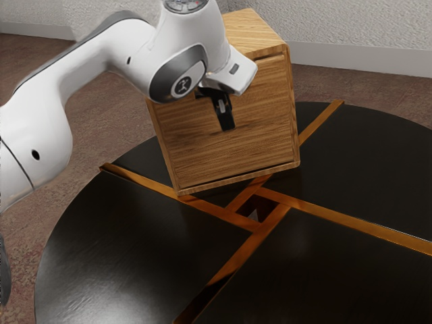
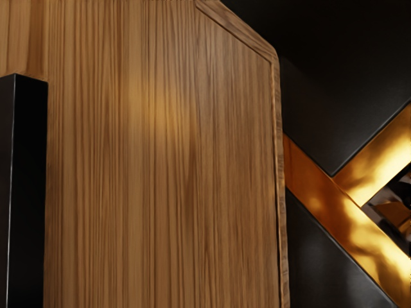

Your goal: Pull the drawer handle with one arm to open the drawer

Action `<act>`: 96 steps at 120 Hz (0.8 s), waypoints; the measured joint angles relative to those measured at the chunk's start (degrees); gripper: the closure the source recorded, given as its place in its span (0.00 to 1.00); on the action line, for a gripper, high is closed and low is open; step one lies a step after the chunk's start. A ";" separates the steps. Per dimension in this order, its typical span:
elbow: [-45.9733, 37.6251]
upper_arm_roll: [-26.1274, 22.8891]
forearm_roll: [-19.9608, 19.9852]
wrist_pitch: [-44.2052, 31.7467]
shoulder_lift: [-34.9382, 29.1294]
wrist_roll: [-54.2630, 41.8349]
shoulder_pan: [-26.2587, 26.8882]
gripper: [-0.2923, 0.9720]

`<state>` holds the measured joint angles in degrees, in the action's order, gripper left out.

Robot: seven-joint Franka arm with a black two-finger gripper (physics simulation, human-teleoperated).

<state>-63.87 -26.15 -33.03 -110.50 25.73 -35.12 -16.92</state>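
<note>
A light wooden cabinet (image 1: pixel 229 128) stands on the round black table (image 1: pixel 135 243), its drawer front (image 1: pixel 253 115) facing roughly toward the exterior camera. My black gripper (image 1: pixel 223 113) hangs from the white hand right against the upper middle part of that front. The hand covers the spot where it meets the wood, so the handle is hidden there. In the wrist view the grained drawer front (image 2: pixel 160 167) is very close, with a black upright bar (image 2: pixel 22 192) at its edge that I cannot identify for certain.
Gold inlay strips (image 1: pixel 270 202) cross the table and meet at a small square opening (image 1: pixel 256 212) just in front of the cabinet. The table edge curves off at the lower left; brown carpet and a white wall lie behind.
</note>
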 joint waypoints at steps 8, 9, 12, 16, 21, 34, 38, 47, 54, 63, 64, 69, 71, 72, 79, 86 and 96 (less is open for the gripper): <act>-0.09 2.07 0.20 0.02 -0.09 0.38 1.73 0.23; -0.10 2.29 0.22 0.03 -0.12 0.43 1.92 0.23; -0.12 2.80 0.27 0.04 -0.21 0.57 2.33 0.23; -0.18 3.19 0.33 0.05 -0.30 0.76 2.66 0.23; -0.48 3.48 0.38 0.06 -0.60 1.00 2.86 0.23; -2.03 3.84 0.43 0.06 -1.80 1.65 3.05 0.25; -2.71 3.87 0.43 0.03 -2.32 1.86 3.14 0.25; -4.50 3.90 0.48 -0.16 -3.59 2.37 3.26 0.24; -5.89 3.91 0.56 -0.43 -4.54 2.78 3.29 0.24; -7.44 3.97 0.74 -0.86 -5.58 3.28 3.30 0.24; -7.57 3.97 0.75 -0.91 -5.65 3.33 3.30 0.24; -7.97 3.99 0.82 -1.12 -5.92 3.60 3.30 0.23; -8.06 4.00 0.84 -1.20 -6.04 3.71 3.39 0.23; -8.12 4.00 0.84 -1.23 -6.09 3.76 3.44 0.23; -8.67 4.88 0.93 -1.45 -6.57 4.16 4.38 0.25; -8.96 9.19 1.50 -1.69 -6.94 4.54 7.95 0.24; -9.52 12.72 2.26 -2.13 -7.51 5.04 10.92 0.23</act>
<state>-73.39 -13.44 -30.78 -112.63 18.22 -30.08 -6.00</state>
